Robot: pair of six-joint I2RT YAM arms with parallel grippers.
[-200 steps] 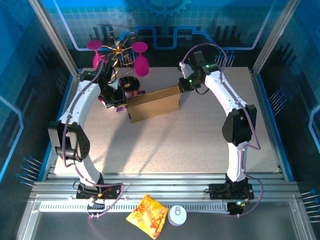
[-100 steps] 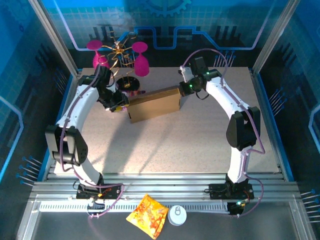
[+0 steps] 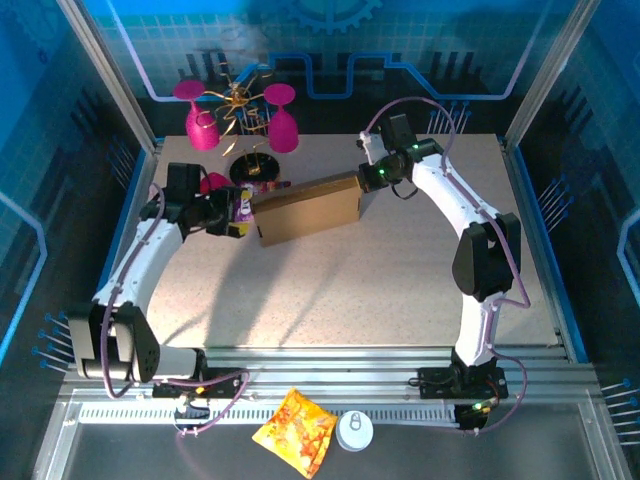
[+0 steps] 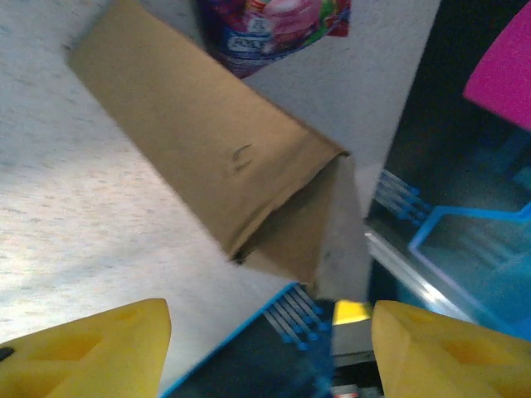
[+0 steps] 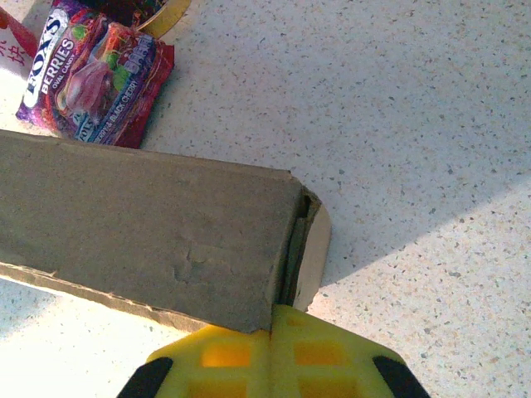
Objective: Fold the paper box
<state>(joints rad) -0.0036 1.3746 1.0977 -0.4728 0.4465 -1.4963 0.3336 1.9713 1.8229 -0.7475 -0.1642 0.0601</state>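
Grey surface (image 3: 400, 280): carries all the things below.
Box (image 3: 305, 208): brown cardboard, lying toward the back, left of middle, between the two claws.
Right claw (image 5: 270, 336): fingers together, tips touching the box's right end.
Left claw (image 4: 265, 348): fingers apart, empty, just beside the box's left end.
Packet (image 5: 91, 70): purple, just behind the box, near its left end.

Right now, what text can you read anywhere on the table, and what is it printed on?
"FOX'S": on the purple snack packet.
"BERRIES": same packet, next to the brand.
The packet's smaller print: too small to read.
On the orange snack bag: print too small to read.
On the paper box: no lettering seen.
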